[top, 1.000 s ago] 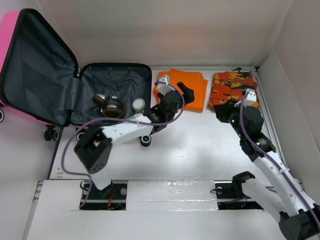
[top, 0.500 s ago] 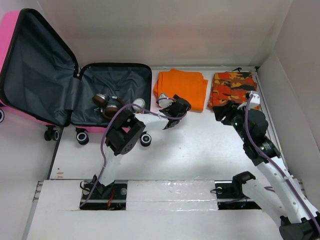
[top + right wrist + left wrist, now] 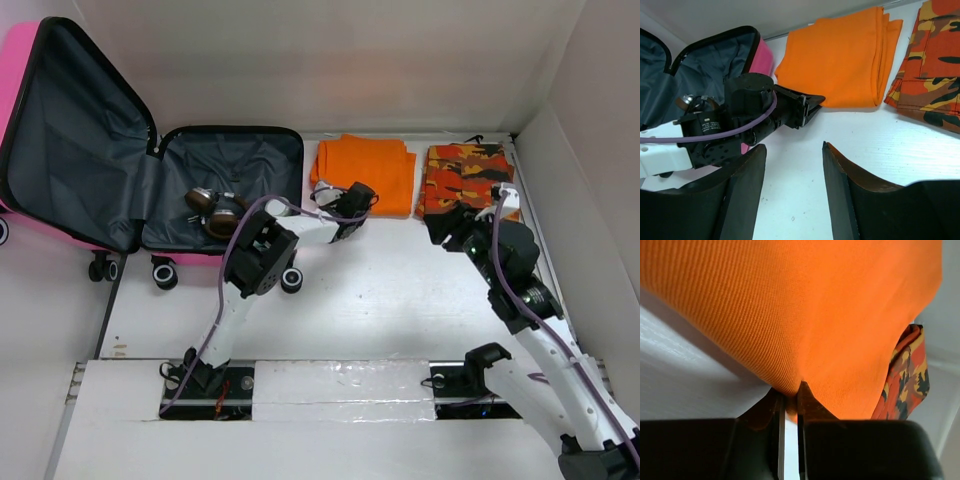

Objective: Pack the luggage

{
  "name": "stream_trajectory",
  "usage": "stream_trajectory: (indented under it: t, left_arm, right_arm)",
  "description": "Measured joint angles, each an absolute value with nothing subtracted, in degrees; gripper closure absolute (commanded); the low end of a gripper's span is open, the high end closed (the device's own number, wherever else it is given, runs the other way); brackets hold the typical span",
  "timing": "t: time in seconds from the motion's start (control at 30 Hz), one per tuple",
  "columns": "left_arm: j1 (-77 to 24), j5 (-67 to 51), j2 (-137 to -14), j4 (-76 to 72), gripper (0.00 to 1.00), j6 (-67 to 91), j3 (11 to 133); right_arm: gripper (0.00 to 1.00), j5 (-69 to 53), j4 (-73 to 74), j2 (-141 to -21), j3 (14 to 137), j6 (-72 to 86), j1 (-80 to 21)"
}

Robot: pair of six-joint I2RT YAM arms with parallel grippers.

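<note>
Hot-pink glossy hard-shell suitcase (image 3: 230, 160): open at the far left of the white worktop (image 3: 400, 290), grey-lined lid propped up.
Left hand (image 3: 355, 197): just right of the suitcase, pinched on the near edge of the folded orange ribbed cloth (image 3: 375, 170).
Right hand (image 3: 793, 146): farther right, fingers spread, empty.
Handling: shell likely stiff, slick and apt to roll on its wheels; the lid's rim looks the surest hold.
</note>
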State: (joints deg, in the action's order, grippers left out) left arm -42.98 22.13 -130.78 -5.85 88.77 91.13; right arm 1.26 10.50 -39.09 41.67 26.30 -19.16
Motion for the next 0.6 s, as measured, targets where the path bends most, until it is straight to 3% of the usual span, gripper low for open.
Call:
stream_trajectory:
  t: [0.2,0.37,0.4,0.43,0.47,0.6]
  left_arm:
    - [-43.29,22.52,-128.99,-9.93,1.0,83.77,87.0]
    - [-44.71,24.82,-121.56,-11.14,1.0,77.38,76.42]
    - [-45.1,25.47,-119.63,-10.98,0.9,76.47,73.87]
    - [-45.43,25.74,-117.78,-10.81,0.9,75.94,71.48]
    - [-45.8,26.26,-116.22,-10.66,0.7,75.37,69.56]
    - [-46.65,28.84,-113.23,-8.21,0.37,74.04,67.37]
  right_arm:
    - [0.45,0.97,10.52,-38.65,41.67,25.89,-19.16]
    - [0.45,0.43,10.37,-39.46,41.67,25.69,-19.16]
    - [0.45,0.4,10.31,-39.66,41.67,25.69,-19.18]
    - [0.45,0.36,10.13,-39.81,41.67,25.71,-19.18]
    - [0.45,0.19,9.96,-40.05,41.67,25.71,-19.2]
    - [0.45,0.01,9.34,-41.17,41.67,25.74,-19.81]
